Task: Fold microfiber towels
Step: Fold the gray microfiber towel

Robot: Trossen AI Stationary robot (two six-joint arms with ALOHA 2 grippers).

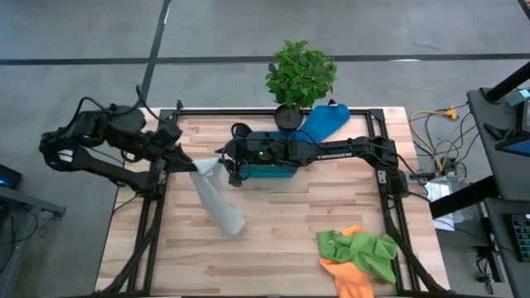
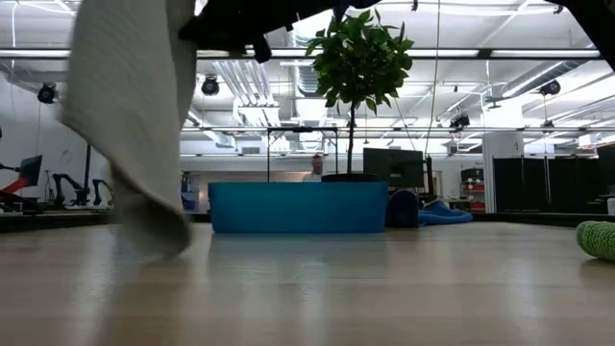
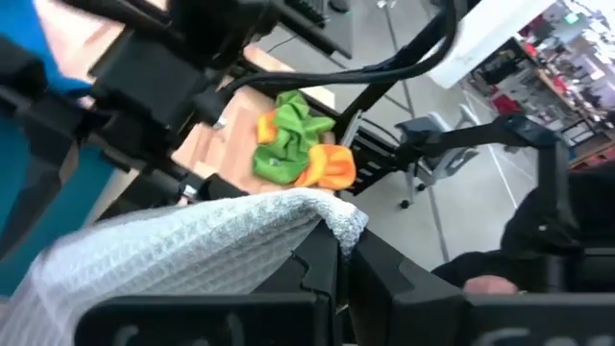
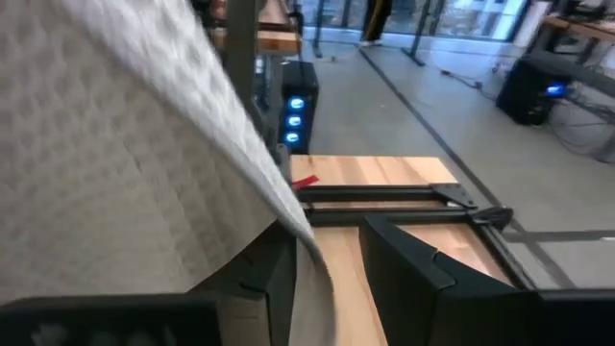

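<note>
The wooden table carries a blue tray near its far middle, with a potted plant behind it. The grey-white towel hangs lifted at centre-left, its low end apparently brushing the table. The left gripper is clamped on its top corner. The right gripper, fingers part-open, straddles the towel's edge. Green towel and orange towel lie crumpled near-right; a blue object lies far-right.

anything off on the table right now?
Mild oddities only. The green towel and orange towel lie crumpled in a heap at the table's near right corner. A blue object lies beside the potted plant, behind the blue tray. Nothing spilled or damaged.
</note>
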